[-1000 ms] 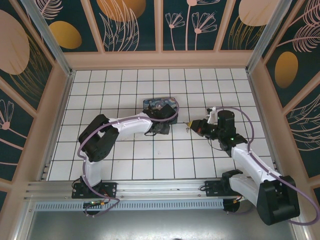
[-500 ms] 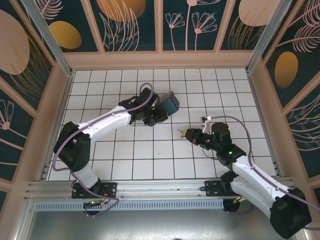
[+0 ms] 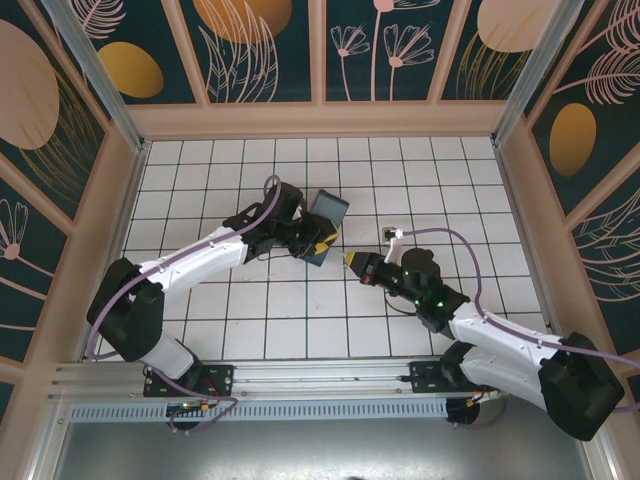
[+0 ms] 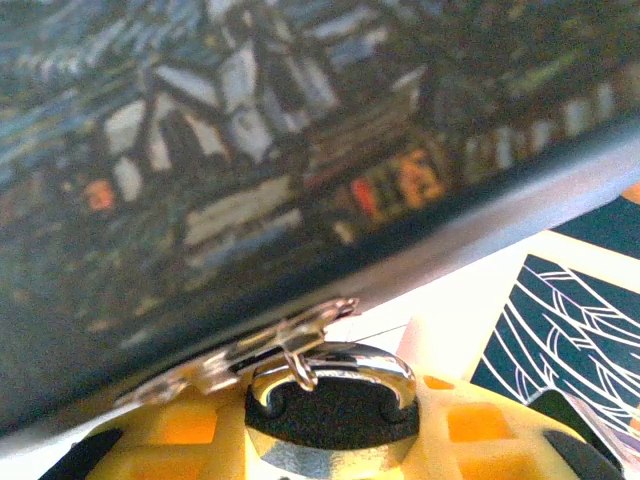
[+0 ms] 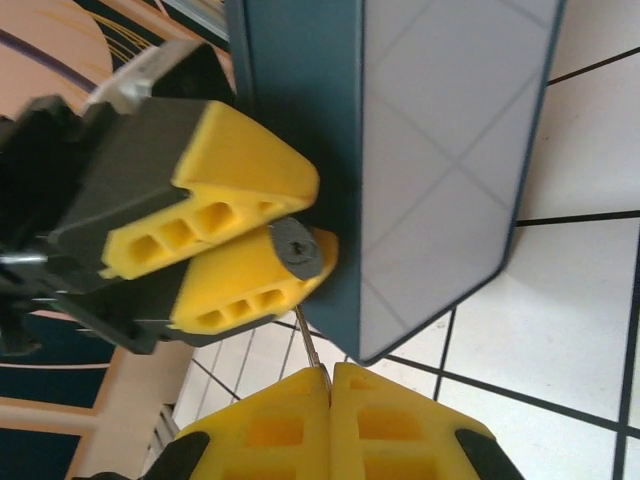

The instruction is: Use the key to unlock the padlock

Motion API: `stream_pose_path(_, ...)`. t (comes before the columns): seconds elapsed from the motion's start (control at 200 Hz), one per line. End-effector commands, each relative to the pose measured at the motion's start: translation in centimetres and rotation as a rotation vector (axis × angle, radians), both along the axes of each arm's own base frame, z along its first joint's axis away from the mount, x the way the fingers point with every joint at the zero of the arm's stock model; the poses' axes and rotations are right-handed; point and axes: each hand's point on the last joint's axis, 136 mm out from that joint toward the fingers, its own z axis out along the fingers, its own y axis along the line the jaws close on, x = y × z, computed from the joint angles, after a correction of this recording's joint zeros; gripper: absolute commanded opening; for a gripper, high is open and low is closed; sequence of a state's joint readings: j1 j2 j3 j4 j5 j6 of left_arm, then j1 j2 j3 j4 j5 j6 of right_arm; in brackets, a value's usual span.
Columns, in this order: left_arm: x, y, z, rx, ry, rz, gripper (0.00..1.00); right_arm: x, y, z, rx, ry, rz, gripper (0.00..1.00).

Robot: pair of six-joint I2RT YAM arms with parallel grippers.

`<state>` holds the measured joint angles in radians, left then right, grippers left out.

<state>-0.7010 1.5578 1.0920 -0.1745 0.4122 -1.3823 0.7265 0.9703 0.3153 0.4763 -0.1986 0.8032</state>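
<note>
At the middle of the table [image 3: 300,330]: left hand [image 3: 322,243] on padlock [image 4: 330,408], right hand [image 5: 330,378] on key [image 5: 308,340]
left hand narrow, pinching the dark padlock by its body; silvery shackle hooked through the hasp of the painted box [image 3: 330,212], box tilted; right hand squeezed fully together on the key; thin blade points at the padlock's round underside, tip just beside it; contact unclear

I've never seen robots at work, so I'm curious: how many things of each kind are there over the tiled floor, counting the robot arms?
robot arms: 2, the left arm and the right arm
painted box: 1
padlock: 1
key: 1, a single thin blade showing
total: 5
</note>
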Motion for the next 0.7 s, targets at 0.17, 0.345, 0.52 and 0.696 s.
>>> stream_pose_path(0.17, 0.6, -0.3, 3.8, -0.117, -0.064, 0.016, 0.25, 1.3, 0.7, 3.8, 0.025, -0.174, -0.003, 0.0)
stream_pose_path(0.345, 0.8, 0.2, 3.6, -0.106, -0.064, 0.03, 0.25, 1.6, 0.5, 4.1, 0.028, -0.18, -0.018, 0.0)
stream_pose_path(0.52, 0.7, 0.2, 3.4, -0.119, -0.06, 0.032, 0.25, 2.1, 1.0, 4.3, 0.035, -0.183, -0.013, 0.0)
stream_pose_path(0.696, 0.7, 0.6, 2.9, -0.134, -0.048, 0.053, 0.24, 2.7, 1.4, 4.0, 0.011, -0.17, -0.02, 0.0)
